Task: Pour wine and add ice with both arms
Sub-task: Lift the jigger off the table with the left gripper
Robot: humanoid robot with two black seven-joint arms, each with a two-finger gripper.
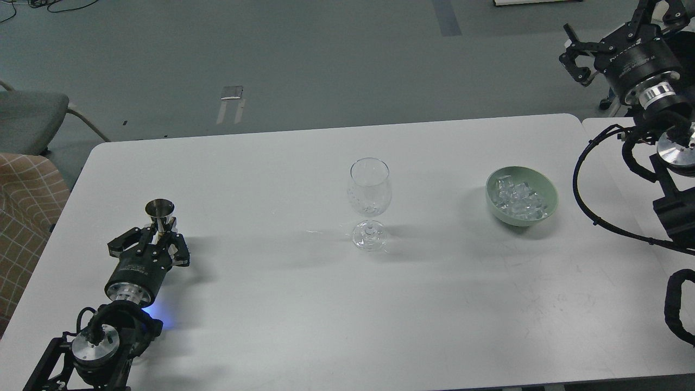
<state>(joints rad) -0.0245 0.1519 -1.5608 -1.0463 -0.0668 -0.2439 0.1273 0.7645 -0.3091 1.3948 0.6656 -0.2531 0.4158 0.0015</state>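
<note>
A clear stemmed wine glass (369, 195) stands upright at the table's middle; no liquid shows in it. The ice (518, 198) is heaped in a pale green bowl (549, 191) to its right. A small metal measuring cup (159, 213) stands upright at the left. My left gripper (156, 237) lies low on the table with its fingers closed around the cup's lower part. The wine cannot be seen in the cup. My right gripper (605, 21) is open and empty, raised beyond the table's far right corner, far from the bowl.
The white table (282, 304) has rounded corners; a second white table (602, 136) adjoins it on the right. A grey chair (30, 117) and a checked cushion (27, 201) are at the left edge. Black cables (583, 201) loop from my right arm.
</note>
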